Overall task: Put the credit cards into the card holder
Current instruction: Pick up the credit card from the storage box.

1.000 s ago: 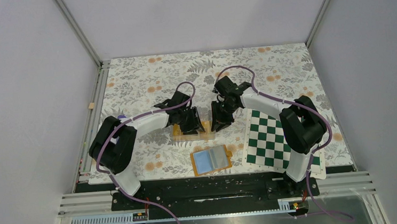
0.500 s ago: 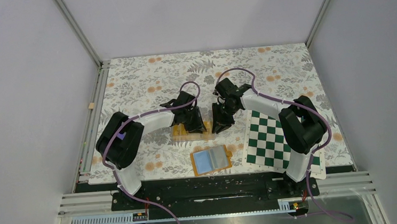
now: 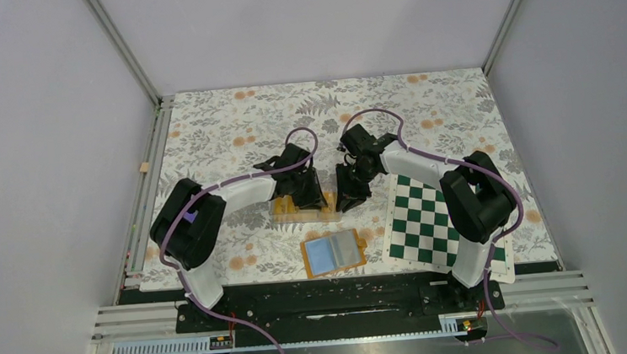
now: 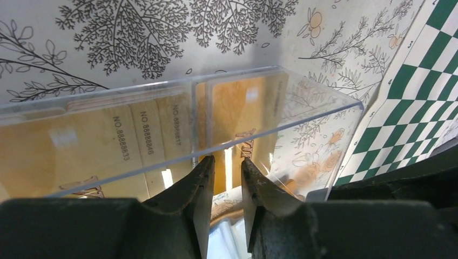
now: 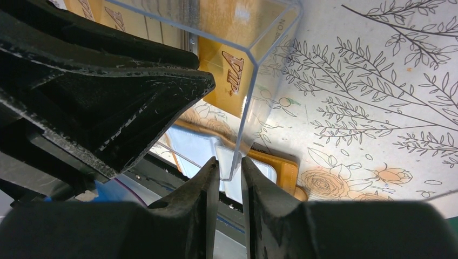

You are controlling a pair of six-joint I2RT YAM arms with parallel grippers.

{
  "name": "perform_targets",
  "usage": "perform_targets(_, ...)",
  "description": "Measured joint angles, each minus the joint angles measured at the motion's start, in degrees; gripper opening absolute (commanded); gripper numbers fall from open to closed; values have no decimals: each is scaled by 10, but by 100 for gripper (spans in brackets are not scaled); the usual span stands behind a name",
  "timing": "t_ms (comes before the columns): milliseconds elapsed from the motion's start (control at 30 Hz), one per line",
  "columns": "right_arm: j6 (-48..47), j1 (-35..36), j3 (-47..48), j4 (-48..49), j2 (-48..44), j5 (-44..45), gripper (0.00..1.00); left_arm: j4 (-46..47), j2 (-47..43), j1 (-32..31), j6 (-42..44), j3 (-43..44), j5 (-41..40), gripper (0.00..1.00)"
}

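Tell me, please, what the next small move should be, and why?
Probably lift the left gripper slightly to draw one card up: its jaws stand nearly closed at the credit cards inside the clear box, whose wall the right gripper pinches; the card holder lies open.

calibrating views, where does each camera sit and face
Top external: above and behind the bases, looking down on the table; both arms show.
Left wrist: on the left arm, facing the clear box; left gripper shows.
Right wrist: on the right arm, facing that box's corner; right gripper shows.
Wrist views share the box and credit cards.
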Motion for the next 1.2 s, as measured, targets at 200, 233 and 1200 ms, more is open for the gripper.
perform_targets(200,0,0,-3,4,0,0,28,-3,2,-5,0,9,0,21)
perform_targets(233,0,0,-3,4,0,0,28,-2,2,-6,0,10,-1,20)
perform_targets(1200,-2,-2,-14,-1,0,-3,28,-87,40,-42,31,80,-84,0)
